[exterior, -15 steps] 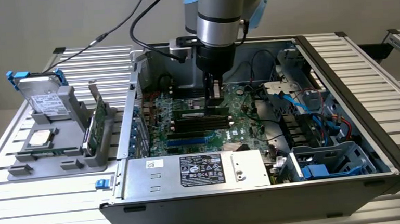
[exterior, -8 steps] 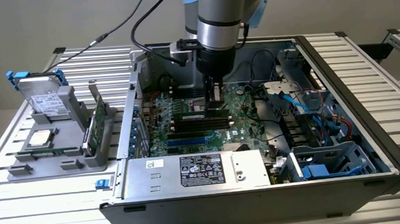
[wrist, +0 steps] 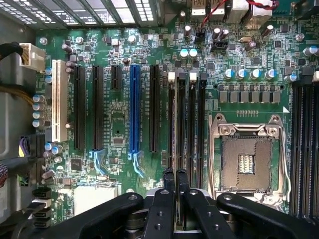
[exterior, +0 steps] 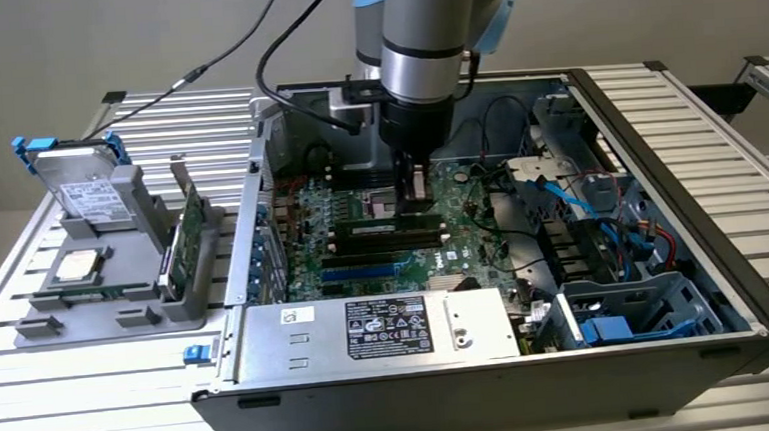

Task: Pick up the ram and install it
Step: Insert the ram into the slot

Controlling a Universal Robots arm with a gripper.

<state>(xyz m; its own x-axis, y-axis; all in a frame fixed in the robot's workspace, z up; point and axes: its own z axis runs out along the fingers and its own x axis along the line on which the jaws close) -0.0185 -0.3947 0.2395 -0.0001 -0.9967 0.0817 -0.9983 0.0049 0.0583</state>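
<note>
Item 1: the ram (wrist: 174, 129), held edge-on over the motherboard memory slots (wrist: 192, 124). Your jaws stood narrow, pinched on it. Risk: any tilt or offset could have jammed it against the latches (wrist: 172, 76).

Standing here I count one robot arm (exterior: 421, 43), one open computer case (exterior: 503, 399), one motherboard (wrist: 119, 129), one power supply (exterior: 378, 326), one grey holder (exterior: 83, 319), one hard drive (exterior: 82, 189), one processor socket (wrist: 246, 159), one blue slot (wrist: 134, 109) and one white slot (wrist: 60, 99).

Green motherboard (wrist: 117, 149), blue slot (wrist: 134, 109), white slot (wrist: 59, 99), black gripper (wrist: 176, 177)
</note>
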